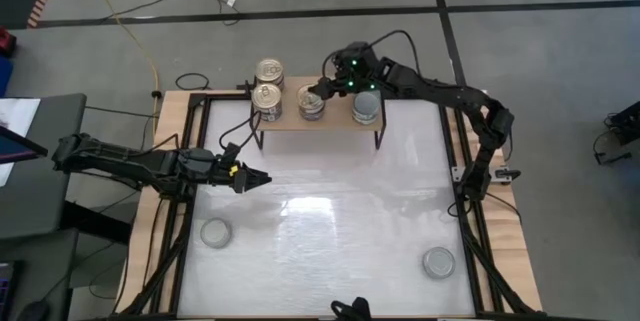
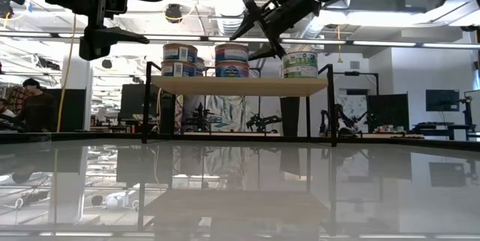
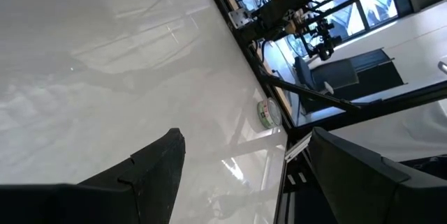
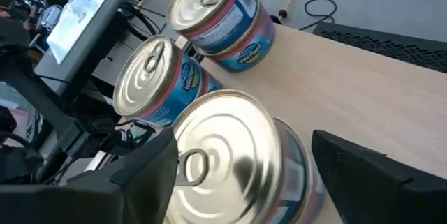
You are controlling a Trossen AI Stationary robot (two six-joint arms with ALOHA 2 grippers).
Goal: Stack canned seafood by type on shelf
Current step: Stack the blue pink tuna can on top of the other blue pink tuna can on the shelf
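4 tin stacks [image 1: 312, 102] upright on wood shelf [image 1: 330, 121]; 2 grey-lid tins [image 1: 437, 262] on table

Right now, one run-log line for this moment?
right gripper: open over middle can stack | left gripper: open, empty | shelf

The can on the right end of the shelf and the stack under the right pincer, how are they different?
The right-end can has a plain grey lid and a green label; the middle stack has shiny pull-tab lids and blue labels. The right-end can sits in a stack two tins high, like the middle stack. The right pincer is open over the middle stack, not the right-end can. Both rest on the shelf.
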